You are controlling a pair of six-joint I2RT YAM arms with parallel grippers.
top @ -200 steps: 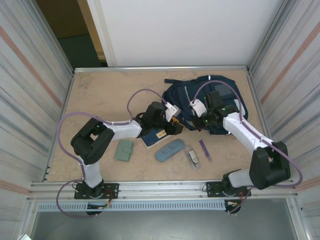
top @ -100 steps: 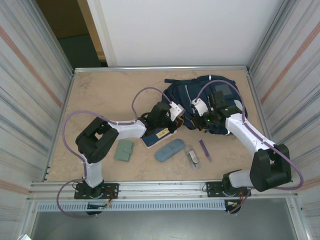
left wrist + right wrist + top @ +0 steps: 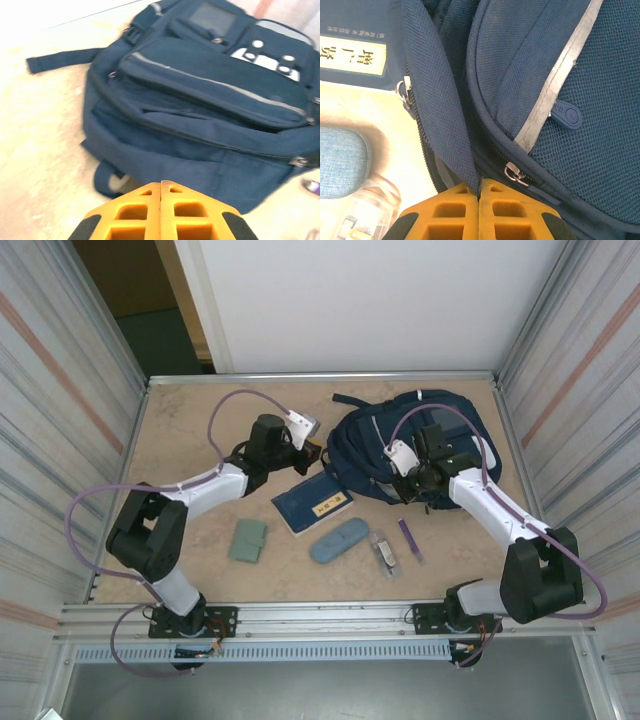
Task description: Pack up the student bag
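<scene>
The student bag (image 3: 395, 440), a navy backpack with grey stripes, lies at the back right of the table. My right gripper (image 3: 404, 486) sits at its near edge. In the right wrist view this gripper (image 3: 479, 184) is shut on a fold of the student bag (image 3: 535, 75) beside the zipper teeth, with a metal zipper pull (image 3: 514, 174) just to its right. My left gripper (image 3: 316, 446) hovers left of the bag. The left wrist view has it (image 3: 160, 184) shut with nothing in it, facing the student bag (image 3: 200, 100).
A flat blue booklet (image 3: 313, 504) lies in front of the bag, with a blue-grey oval case (image 3: 339, 540), a clear pouch (image 3: 384, 552) and a purple pen (image 3: 410, 538) nearer the front. A green wallet (image 3: 247, 540) lies to the left. Metal walls close in both sides.
My left arm has swung back and to the left, away from the booklet, which now lies uncovered. My right gripper has stayed on the bag's edge.
</scene>
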